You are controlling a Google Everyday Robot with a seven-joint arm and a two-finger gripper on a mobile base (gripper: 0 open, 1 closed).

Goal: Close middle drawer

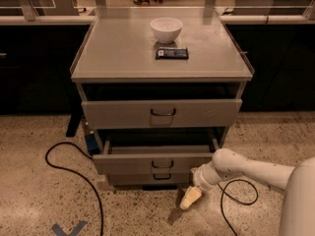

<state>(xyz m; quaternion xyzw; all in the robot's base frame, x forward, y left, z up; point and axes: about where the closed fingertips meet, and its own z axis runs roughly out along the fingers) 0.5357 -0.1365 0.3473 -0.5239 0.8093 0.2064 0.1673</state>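
At the front of the cabinet, the middle drawer stands slightly pulled out beneath the top drawer, while the claw hangs low beside the cabinet's lower right corner, fully open.

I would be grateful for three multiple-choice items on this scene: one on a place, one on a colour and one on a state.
1. Where is the gripper?
A. On the cabinet top.
B. Low by the floor, right of the middle drawer.
C. Inside the top drawer.

2. What colour is the bowl?
A. White.
B. Red.
C. Blue.

3. How does the middle drawer stand?
A. Fully shut.
B. Partly open.
C. Taken out.

Answers: 1 B, it hangs at the end of the arm, below and right of that drawer's front; 2 A, it is plainly white; 3 B, its front juts out and part of its inside shows behind.
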